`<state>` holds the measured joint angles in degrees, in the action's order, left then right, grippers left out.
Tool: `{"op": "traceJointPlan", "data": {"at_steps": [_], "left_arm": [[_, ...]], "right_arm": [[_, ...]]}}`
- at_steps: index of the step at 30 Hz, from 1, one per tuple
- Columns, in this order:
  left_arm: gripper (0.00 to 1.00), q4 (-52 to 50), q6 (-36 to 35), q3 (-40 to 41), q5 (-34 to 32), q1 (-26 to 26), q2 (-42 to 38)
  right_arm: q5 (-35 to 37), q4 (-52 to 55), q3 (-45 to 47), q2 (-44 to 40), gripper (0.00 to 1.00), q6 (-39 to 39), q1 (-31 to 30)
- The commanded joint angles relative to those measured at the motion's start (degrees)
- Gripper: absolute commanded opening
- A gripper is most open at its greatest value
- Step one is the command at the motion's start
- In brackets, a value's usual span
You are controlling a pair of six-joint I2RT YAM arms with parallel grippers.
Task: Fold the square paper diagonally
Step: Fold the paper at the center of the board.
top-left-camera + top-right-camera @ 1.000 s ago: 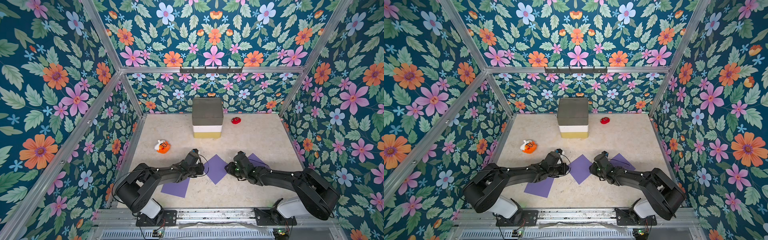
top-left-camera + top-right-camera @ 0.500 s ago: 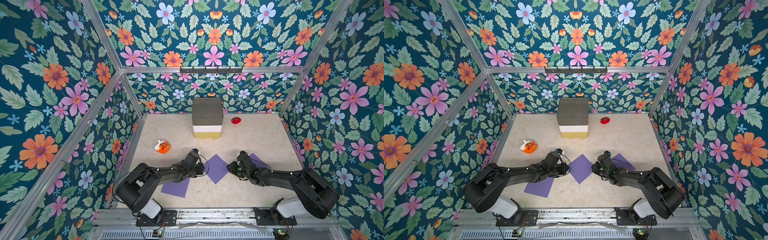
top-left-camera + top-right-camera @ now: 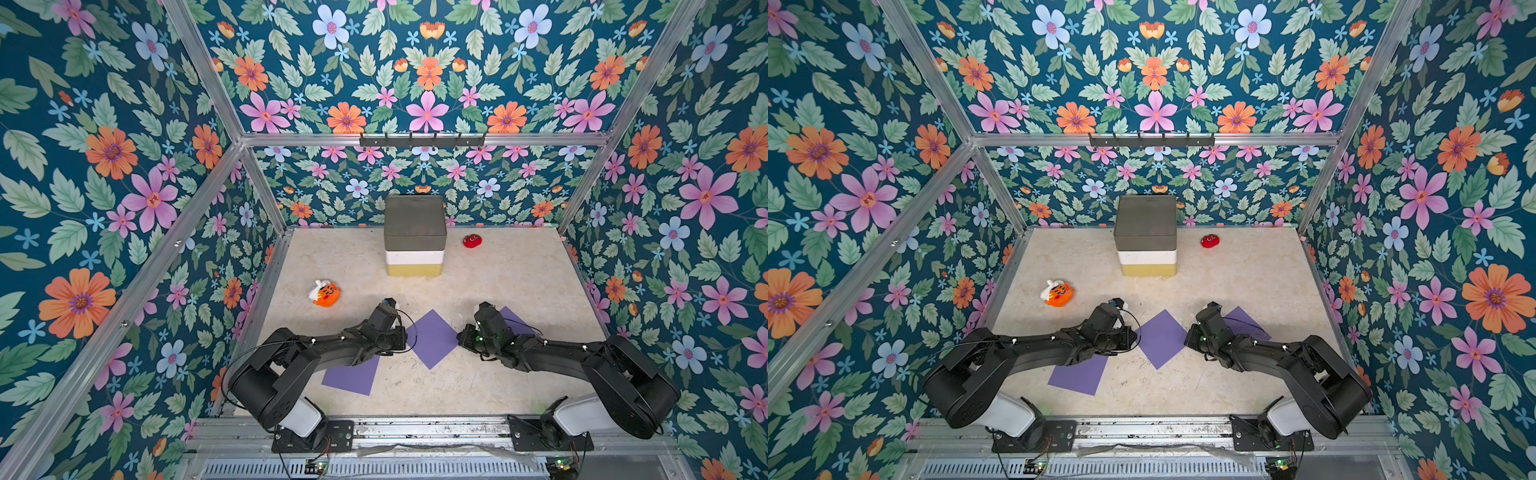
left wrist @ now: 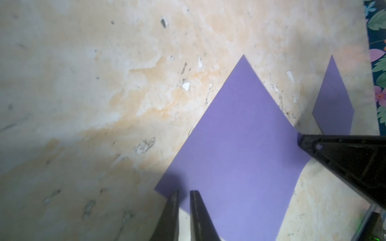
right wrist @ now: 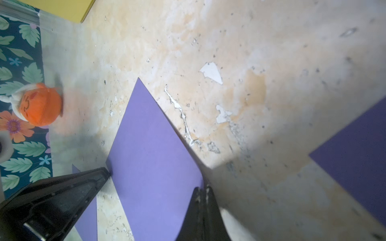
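Purple square paper [image 3: 432, 338] lying diamond-wise on tabletop [image 3: 498, 274], left hand [image 4: 184, 192] at one side corner, fingers slightly parted, right hand [image 5: 202, 189] clamped shut on the opposite corner

Your arms reach low, tips facing each other. Left gripper [image 4: 184, 193] jaws stand slightly apart; right gripper [image 5: 202, 189] jaws press together.

My left arm [image 3: 324, 353] and right arm [image 3: 557, 353] are matte black, chunky rounded links on white bases [image 3: 302, 415]. A thin black cable [image 3: 410, 327] loops behind the left gripper [image 4: 183, 191]; green lights [image 3: 478, 338] glow behind the right gripper's [image 5: 202, 188] tapered fingers [image 5: 200, 219].
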<state>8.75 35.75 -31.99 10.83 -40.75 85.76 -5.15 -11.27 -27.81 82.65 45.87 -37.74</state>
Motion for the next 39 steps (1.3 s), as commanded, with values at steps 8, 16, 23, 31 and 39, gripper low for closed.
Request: {"op": "traceJointPlan", "data": {"at_steps": [8, 16, 23, 31, 39], "left_arm": [[0.18, 10.1, 2.66, 5.09, 11.61, 0.06, -8.86], [0.14, 9.53, 0.85, 3.34, 15.45, -0.06, -2.99], [0.13, 10.37, 0.31, 3.35, 16.32, -0.52, -2.17], [0.11, 10.07, -1.04, 1.63, 16.65, -0.67, 1.77], [0.1, 9.47, -1.58, -1.06, 15.79, -0.64, 4.29]], "right_arm": [[10.33, 25.73, -8.41, -0.34, 0.0, -8.97, 0.0], [10.18, 26.47, -9.04, -2.93, 0.0, -10.79, -0.06], [9.54, 27.09, -10.16, -2.42, 0.0, -11.59, -0.03], [8.95, 27.61, -10.51, -3.04, 0.0, -11.94, -0.05], [8.05, 27.04, -10.15, -3.17, 0.0, -11.89, -0.05]]}}
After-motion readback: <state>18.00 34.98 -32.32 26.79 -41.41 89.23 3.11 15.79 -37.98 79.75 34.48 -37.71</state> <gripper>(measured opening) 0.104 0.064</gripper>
